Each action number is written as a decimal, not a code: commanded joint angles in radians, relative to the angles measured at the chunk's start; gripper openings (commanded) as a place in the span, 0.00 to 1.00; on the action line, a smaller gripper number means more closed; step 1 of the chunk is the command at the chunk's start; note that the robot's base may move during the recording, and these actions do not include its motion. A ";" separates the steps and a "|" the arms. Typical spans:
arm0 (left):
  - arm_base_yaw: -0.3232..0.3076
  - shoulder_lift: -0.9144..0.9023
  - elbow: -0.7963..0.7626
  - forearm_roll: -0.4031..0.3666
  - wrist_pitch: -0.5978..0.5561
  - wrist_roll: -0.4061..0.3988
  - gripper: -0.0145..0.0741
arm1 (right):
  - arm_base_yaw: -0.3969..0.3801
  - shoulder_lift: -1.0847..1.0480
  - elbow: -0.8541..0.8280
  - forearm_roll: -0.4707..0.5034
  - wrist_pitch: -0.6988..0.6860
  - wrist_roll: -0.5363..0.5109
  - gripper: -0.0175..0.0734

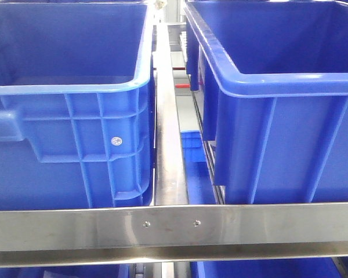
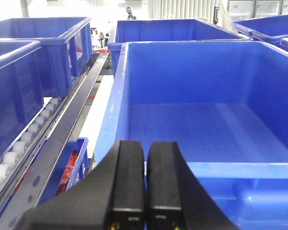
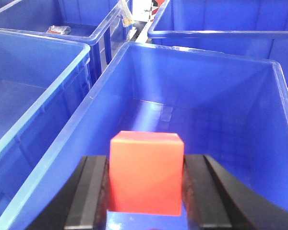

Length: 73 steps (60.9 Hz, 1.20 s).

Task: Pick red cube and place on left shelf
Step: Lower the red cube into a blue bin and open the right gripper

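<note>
Right hand (image 3: 147, 189) gripping red cube (image 3: 146, 170), open bin (image 3: 206, 91) ahead

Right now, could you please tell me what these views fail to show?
Front view: the left bin covers the surface of the left shelf.
Right wrist view: the red cube, held in the right gripper, hides the bin floor below it; the bottom edge cuts off the fingers.
Left wrist view: the red contents of the small crate are too small to identify, partly behind the left gripper.
</note>
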 commanded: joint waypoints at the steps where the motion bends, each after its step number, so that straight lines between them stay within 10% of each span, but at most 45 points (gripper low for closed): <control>1: -0.001 -0.015 0.025 0.000 -0.083 0.000 0.28 | -0.006 0.003 -0.028 -0.007 -0.088 -0.007 0.25; 73: -0.001 -0.015 0.025 0.000 -0.083 0.000 0.28 | -0.006 0.344 -0.104 -0.007 -0.299 -0.007 0.25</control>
